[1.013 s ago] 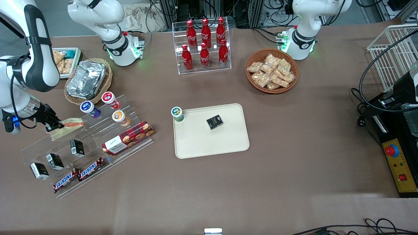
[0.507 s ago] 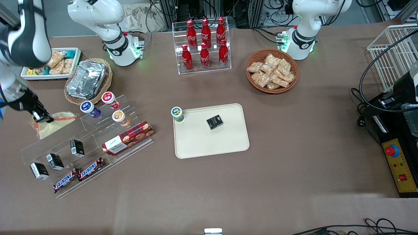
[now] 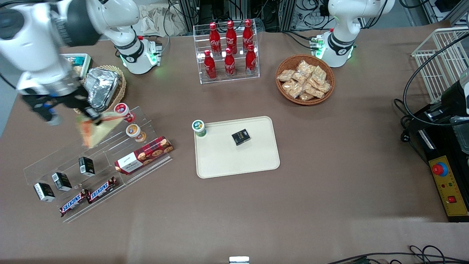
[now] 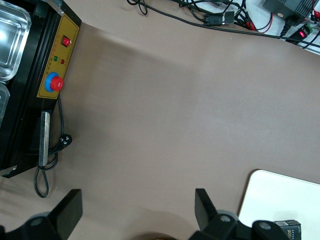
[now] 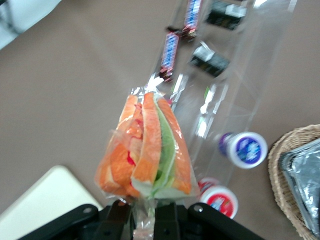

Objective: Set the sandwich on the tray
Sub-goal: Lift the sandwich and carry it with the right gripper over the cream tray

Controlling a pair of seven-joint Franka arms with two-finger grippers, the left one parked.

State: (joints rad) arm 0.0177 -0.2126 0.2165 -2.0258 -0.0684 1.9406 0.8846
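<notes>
My right gripper (image 3: 92,118) is shut on the clear wrap of the sandwich (image 3: 96,129), a wedge of pale bread with orange and green layers. It hangs lifted above the clear acrylic stepped stand (image 3: 95,161), toward the working arm's end of the table. In the right wrist view the gripper (image 5: 144,216) pinches the wrap's end and the sandwich (image 5: 148,150) points away from it. The cream-beige tray (image 3: 253,157) lies flat mid-table, apart from the gripper, with a small black box (image 3: 240,137) on it and a green-lidded cup (image 3: 198,128) at its corner. The tray's corner (image 5: 45,197) also shows in the right wrist view.
The stand holds lidded cups (image 3: 133,131), a tartan biscuit box (image 3: 143,154), small black boxes (image 3: 61,180) and Snickers bars (image 3: 88,196). A foil container (image 3: 97,89) in a wicker basket and a white snack bin (image 3: 77,60) lie farther from the camera. A cola rack (image 3: 229,51) and a basket of snack packets (image 3: 305,80) stand farther back.
The gripper has lifted the sandwich off the stand, then carried it higher above the stand toward the tray. The sandwich now hangs with its point down.
</notes>
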